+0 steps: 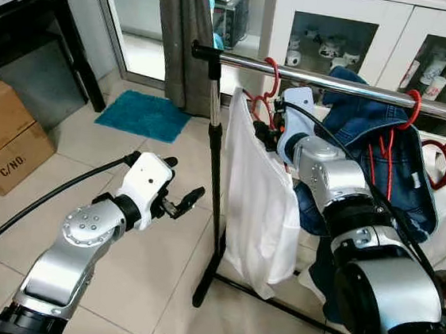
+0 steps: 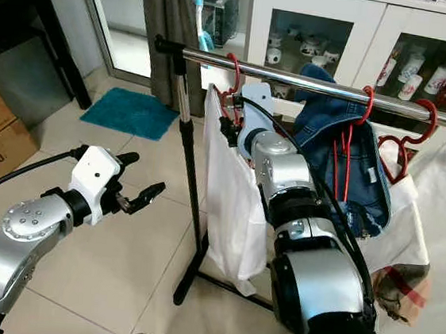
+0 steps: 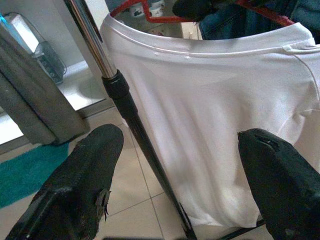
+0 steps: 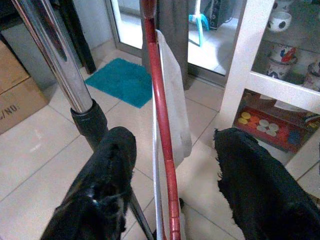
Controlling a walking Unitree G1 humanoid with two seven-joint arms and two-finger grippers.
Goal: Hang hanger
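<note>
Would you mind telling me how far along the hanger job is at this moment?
Looks nearly done: the red hanger carrying the white shirt already hooks over the chrome rail. In hand: the right gripper sits at the hanger with fingers open around its red bar. Left: drawing that arm clear. The left gripper hovers open, away from the rack.

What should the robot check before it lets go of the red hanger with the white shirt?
1. Red hanger hook over the metal rail: ok.
2. White shirt hanging on the hanger: ok.
3. Right gripper open around the hanger, not squeezing: ok.
4. Left gripper open, away from the shirt: ok.
5. Denim jacket hanger hooked on the rail: ok.
6. Hook fully seated: cannot tell.
</note>
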